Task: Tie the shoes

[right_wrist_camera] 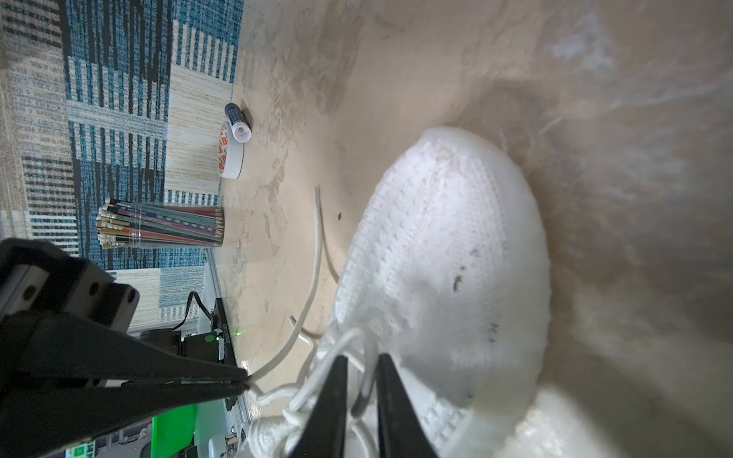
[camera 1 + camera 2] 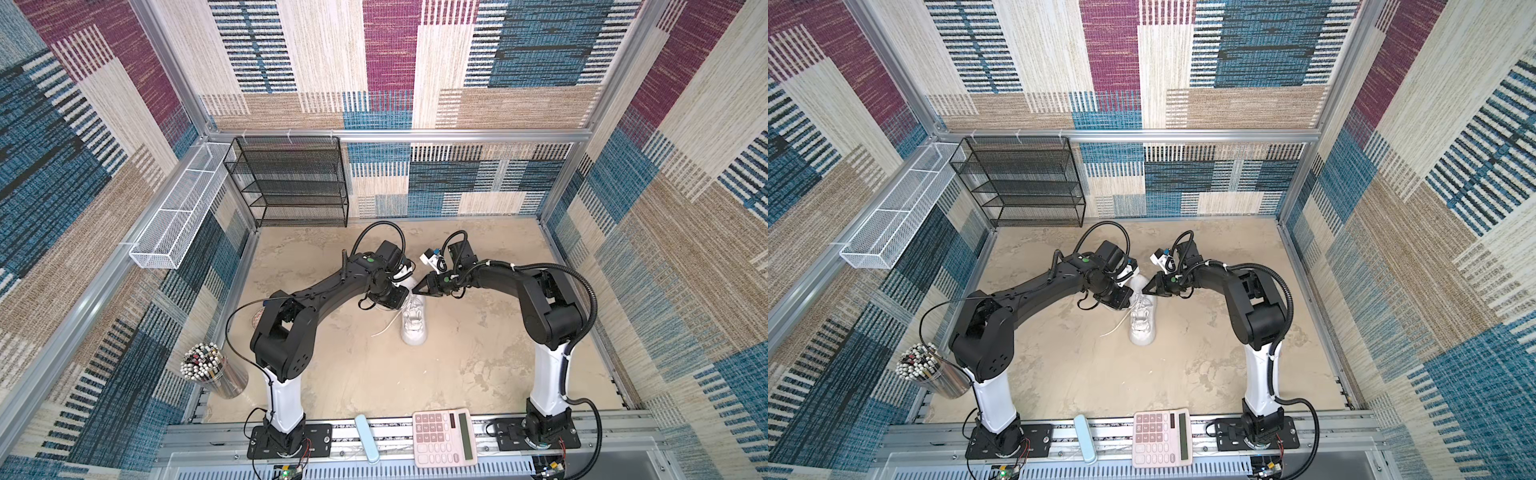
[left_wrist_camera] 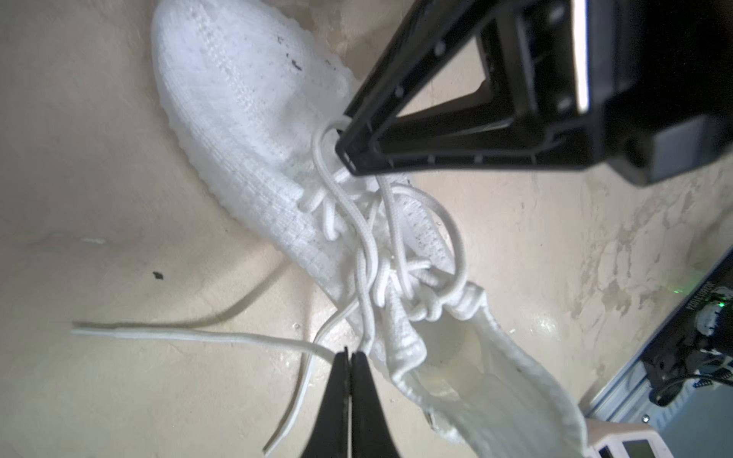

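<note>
Clear cup (image 1: pixel 133 238): pencils (image 1: pixel 174 220) | left jaws: clamped on lace (image 3: pixel 198 337) | right jaws: narrowly apart over sneaker (image 1: pixel 436 246)

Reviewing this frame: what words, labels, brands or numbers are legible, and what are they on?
None can be read outright.
Pink calculator: key markings too small.
Tape roll: orange print, blurred.
Small dark tube: label blurred.
Black robot part: white lettering, blurred.
White sneaker: no marking visible.
</note>
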{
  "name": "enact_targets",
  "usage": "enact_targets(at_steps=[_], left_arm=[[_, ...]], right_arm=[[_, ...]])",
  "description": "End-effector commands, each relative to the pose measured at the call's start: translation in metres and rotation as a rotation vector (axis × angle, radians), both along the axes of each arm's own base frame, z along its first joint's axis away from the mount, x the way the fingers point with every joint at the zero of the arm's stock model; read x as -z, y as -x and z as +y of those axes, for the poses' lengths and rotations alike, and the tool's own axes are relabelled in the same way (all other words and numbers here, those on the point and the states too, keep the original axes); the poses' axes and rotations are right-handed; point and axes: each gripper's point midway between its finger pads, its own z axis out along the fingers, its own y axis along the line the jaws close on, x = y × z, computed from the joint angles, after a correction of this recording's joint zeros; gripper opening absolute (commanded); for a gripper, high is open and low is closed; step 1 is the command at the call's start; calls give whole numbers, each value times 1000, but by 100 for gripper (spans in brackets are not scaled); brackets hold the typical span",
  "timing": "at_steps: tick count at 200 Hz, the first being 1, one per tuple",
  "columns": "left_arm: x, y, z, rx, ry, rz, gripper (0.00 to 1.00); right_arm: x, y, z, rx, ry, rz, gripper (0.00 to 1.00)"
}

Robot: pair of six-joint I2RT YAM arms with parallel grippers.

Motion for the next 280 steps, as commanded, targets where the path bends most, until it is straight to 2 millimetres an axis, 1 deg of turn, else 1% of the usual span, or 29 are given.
enact_targets(at_steps=[1,34,60,72,101,112,123,133,135,136,137,147,149,154,178,220,249,280], left_arm=[[-7,-4,-9,25,23,-13,0],[-9,-7,-12,26,27,-17,0],[-9,-6,-14,29,32,-12,0],[-8,-6,-14,30,32,-12,0],[-11,-5,-15,36,36,-16,0],[-12,-6,-16,39,38,-20,0],[-12,-6,-17,44,39,-20,0],[-12,-6,-18,47,38,-20,0],[-12,-6,-18,47,38,-19,0],[-12,-5,-18,48,37,-19,0],[-12,-6,-18,48,38,-19,0],[-11,-5,-19,50,32,-18,0],[-11,-6,-19,50,32,-19,0],[-11,-5,-18,50,30,-17,0],[-11,-6,-19,55,26,-17,0],[-10,-5,-19,59,27,-11,0],[-10,-4,-19,58,24,-9,0],[-9,-3,-19,60,23,-10,0]], right_arm=[[-12,4,0,-3,-24,-12,28],[-20,12,-5,22,-50,0,40],[-24,10,-14,50,-37,-10,47],[-25,9,-17,60,-38,-7,53],[-20,5,-27,96,-13,5,55],[-22,7,-31,107,-13,6,53],[-21,14,-33,118,-17,19,49],[-18,23,-36,130,-26,38,39],[-16,26,-37,130,-25,47,39],[-18,26,-37,131,-29,41,36],[-17,27,-37,132,-29,45,36],[-13,36,-39,139,-33,62,23],[-13,37,-39,140,-35,62,23],[-12,40,-40,144,-40,65,17],[-10,55,-38,137,-96,100,6],[-7,63,-35,133,-143,126,4],[-1,69,-35,133,-153,146,5],[-2,69,-28,116,-180,144,5]])
